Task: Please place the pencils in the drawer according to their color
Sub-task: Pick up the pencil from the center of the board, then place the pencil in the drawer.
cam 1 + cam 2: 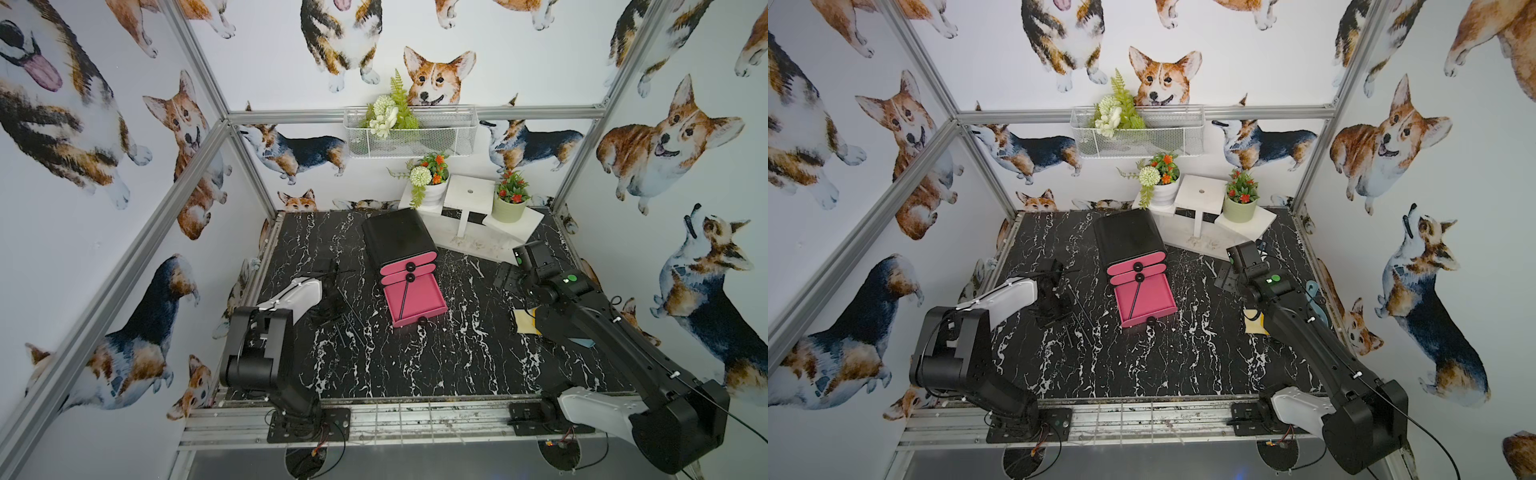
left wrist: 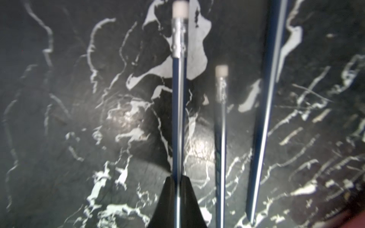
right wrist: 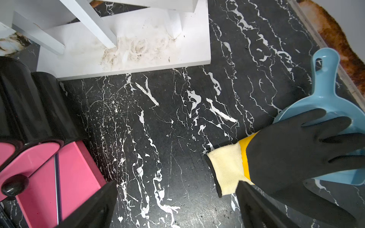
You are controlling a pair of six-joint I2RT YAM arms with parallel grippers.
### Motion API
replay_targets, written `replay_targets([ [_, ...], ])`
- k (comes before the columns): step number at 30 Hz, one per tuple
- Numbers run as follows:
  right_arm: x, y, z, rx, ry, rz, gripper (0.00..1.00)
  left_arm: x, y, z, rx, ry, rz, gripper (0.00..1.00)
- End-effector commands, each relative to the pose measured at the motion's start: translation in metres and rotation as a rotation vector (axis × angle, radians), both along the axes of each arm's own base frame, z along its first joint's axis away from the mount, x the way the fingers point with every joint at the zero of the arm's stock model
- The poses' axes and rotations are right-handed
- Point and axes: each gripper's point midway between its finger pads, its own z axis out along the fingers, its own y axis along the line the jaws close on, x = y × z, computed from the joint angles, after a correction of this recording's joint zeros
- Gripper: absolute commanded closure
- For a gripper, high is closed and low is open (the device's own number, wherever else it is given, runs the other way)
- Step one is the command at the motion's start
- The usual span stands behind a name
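One slim dark pencil [image 1: 405, 297] lay in the open pink plastic drawer [image 1: 424, 299]. Left fingers [image 2: 172, 184] clenched a dark-blue white-eraser pencil [image 2: 178, 118]; two dark pencils [image 2: 220, 138] lay just beside them. Right fingers [image 3: 92, 207] released, empty. Mostly undone, we judged.

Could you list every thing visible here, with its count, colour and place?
cabinet: one, black with pink drawers, table centre; lowest drawer open.
pencils: dark blue; drawer pencil inside the open drawer, held pencil gripped, at least two loose pencils on the table beside it.
stand: one, white, back right.
flower pots: two, white pot and green pot, on the stand.
wire basket: one, white, back rail, with plants.
glove: one, black, yellow-cream cuff, right side, partly over the scoop.
scoop: one, light blue, right edge.
table: one, black marble.
left gripper: shut on held pencil.
right gripper: open, empty, right of cabinet.
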Motion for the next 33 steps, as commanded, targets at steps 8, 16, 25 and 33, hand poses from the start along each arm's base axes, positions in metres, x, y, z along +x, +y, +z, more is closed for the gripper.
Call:
replay_targets([
  [8, -0.005, -0.005, 0.005, -0.039, -0.005, 0.031, 0.0, 0.004, 0.002, 0.038, 0.017, -0.122, -0.049, 1.0],
  [16, -0.008, 0.001, -0.013, -0.012, 0.056, 0.032, 0.0, 0.022, -0.024, 0.1, 0.02, -0.373, -0.212, 1.0],
  [25, -0.013, -0.009, -0.033, -0.018, 0.142, -0.04, 0.0, 0.025, -0.111, 0.161, 0.03, -0.611, -0.577, 1.0],
  [33, -0.017, -0.013, -0.034, 0.007, 0.141, -0.062, 0.0, 0.001, -0.18, 0.184, -0.013, -0.736, -0.896, 1.0],
])
